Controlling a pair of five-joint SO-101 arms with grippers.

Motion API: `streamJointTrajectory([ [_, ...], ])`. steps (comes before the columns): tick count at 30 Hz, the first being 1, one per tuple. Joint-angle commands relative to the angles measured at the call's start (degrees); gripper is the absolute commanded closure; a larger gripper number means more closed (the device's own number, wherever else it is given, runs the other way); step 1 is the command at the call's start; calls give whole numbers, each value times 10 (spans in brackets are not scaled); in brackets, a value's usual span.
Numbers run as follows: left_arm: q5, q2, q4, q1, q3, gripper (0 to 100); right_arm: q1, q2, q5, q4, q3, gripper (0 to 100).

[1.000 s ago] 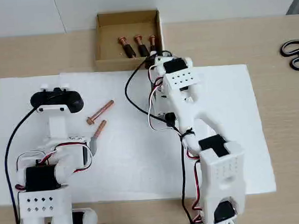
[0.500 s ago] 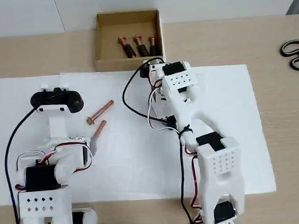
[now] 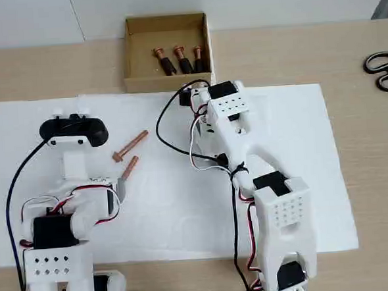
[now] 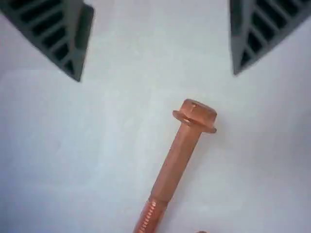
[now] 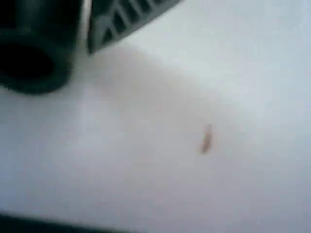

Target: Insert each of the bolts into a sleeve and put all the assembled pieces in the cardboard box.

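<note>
Two bare copper bolts (image 3: pixel 131 144) (image 3: pixel 129 166) lie side by side on the white paper (image 3: pixel 165 206). My left gripper (image 4: pixel 155 53) hangs open over the nearer bolt (image 4: pixel 182 155), whose head points at the gap between the grey fingers (image 4: pixel 63 39). In the high view this gripper (image 3: pixel 122 185) sits at that bolt's near end. The cardboard box (image 3: pixel 135 50) at the back holds three bolts set in black sleeves (image 3: pixel 180 59). My right gripper (image 3: pixel 192 98) is just in front of the box. A dark hollow cylinder (image 5: pixel 26 63), perhaps a sleeve, sits close beside it.
Scissors (image 3: pixel 384 70) lie on the wooden table at the far right. Black cables (image 3: pixel 164 137) loop over the paper between the arms. A small brownish mark (image 5: pixel 206 138) shows on the paper in the right wrist view.
The right arm has drawn back from the box's front edge, toward the left and the near side. The left arm and both loose bolts have stayed put.
</note>
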Motion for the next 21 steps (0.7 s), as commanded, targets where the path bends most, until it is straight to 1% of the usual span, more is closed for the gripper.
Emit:
streamJointTrajectory([
  [1, -2, -5, -3, -1, -3, 811, -5, 0, 4, 8, -2, 973],
  [2, -2, -5, -3, -1, -3, 811, -4, -1, 4, 8, -2, 994],
  [8, -1, 1, 6, -3, -24, 811, -1, -5, 7, 14, -6, 994],
  [10, -1, 22, 22, -3, -53, 811, -1, -18, 25, 34, -20, 995],
  [15, -32, 162, 62, -3, -153, 813, 7, -86, 43, 48, -34, 995],
  [18, -70, 255, 57, 2, -197, 813, 14, -124, 51, 48, -34, 995],
  [21, -118, 345, 33, 0, -216, 813, 24, -147, 57, 48, -33, 995],
])
